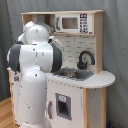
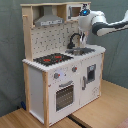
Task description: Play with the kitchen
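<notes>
Stovetop (image 2: pixel 53 59) lies open under the hood (image 2: pixel 48 21); over the sink (image 2: pixel 80 51), faucet (image 2: pixel 75 38) and arm (image 2: pixel 102 26) crowd the gap.

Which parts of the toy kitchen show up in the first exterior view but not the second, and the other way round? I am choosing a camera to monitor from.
Only the first exterior view shows the microwave face-on; the arm's white body hides the kitchen's stove end there. Only the second exterior view shows the black-red stovetop, the oven door and the gripper by the faucet. Both exterior views share the black faucet and the sink.
</notes>
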Controlling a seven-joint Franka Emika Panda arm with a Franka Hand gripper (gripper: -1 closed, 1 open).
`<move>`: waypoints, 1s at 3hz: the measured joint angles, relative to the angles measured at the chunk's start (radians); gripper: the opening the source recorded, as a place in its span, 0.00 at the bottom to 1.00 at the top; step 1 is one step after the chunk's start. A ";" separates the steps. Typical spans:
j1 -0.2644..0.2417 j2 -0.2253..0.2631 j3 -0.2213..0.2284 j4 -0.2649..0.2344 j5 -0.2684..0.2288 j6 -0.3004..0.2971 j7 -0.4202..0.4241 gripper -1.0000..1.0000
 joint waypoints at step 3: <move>0.001 0.024 -0.146 -0.067 0.073 0.199 -0.067 1.00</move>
